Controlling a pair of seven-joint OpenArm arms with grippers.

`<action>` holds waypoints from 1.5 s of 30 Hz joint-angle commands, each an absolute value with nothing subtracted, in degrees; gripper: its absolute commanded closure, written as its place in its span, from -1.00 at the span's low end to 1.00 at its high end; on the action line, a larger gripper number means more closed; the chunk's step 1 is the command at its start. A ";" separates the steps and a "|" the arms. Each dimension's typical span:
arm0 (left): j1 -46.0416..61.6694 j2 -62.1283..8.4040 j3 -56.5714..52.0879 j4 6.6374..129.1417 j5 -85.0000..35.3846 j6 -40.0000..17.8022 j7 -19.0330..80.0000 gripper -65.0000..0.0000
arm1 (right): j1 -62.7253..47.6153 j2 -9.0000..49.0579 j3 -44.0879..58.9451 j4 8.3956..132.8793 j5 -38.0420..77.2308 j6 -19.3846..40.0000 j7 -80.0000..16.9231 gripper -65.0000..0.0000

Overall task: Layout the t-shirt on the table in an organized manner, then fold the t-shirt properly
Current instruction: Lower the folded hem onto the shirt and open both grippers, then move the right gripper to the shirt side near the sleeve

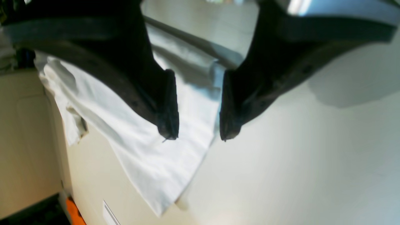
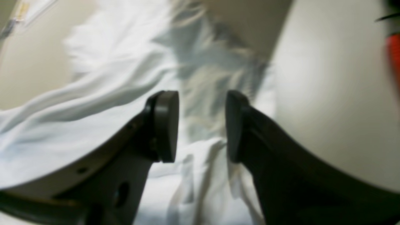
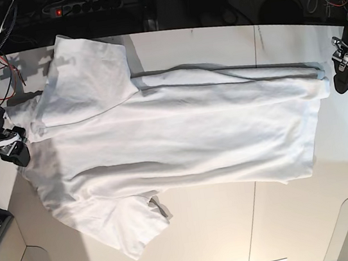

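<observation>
The t-shirt (image 3: 181, 133) lies spread lengthwise across the table (image 3: 239, 225), one sleeve toward the table's far edge and the other toward its near edge, its body mostly flat with long shallow wrinkles; this looks like the layout step largely done, the cloth stretched so that folding can start. The right gripper (image 3: 16, 152) sits at the collar end of the t-shirt, at the cloth's edge, and in the right wrist view its jaws are spread apart with rumpled white cloth beneath and between them, nothing pinched as far as the blur allows. The left gripper (image 3: 342, 77) stands just beyond the hem end of the t-shirt, apart from it; in the left wrist view its jaws are likewise spread, with one corner of the hem lying flat on the table below them and not gripped. Judging by this, both arms are placed at opposite ends of the t-shirt to tension or release it
</observation>
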State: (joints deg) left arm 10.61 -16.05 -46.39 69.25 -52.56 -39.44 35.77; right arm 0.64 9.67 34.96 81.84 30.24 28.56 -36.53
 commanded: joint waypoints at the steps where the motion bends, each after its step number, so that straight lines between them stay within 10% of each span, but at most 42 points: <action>1: 10.35 -17.17 -47.13 70.13 -53.78 -40.00 34.98 0.22 | 1.21 10.48 35.68 83.24 32.73 29.89 -36.58 0.27; 15: 10.52 -17.15 -48.03 70.91 -67.90 -40.00 51.37 0.22 | -17.63 10.24 40.80 104.05 46.13 33.04 -46.54 0.28; 45: 11.62 -17.15 -48.03 74.74 -73.47 -40.00 56.82 0.22 | -22.26 5.34 26.20 82.26 46.94 32.77 -43.53 0.28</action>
State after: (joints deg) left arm 11.75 -16.05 -47.70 73.78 -71.99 -39.46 57.43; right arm -21.93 5.02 26.06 81.89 47.64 33.06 -42.68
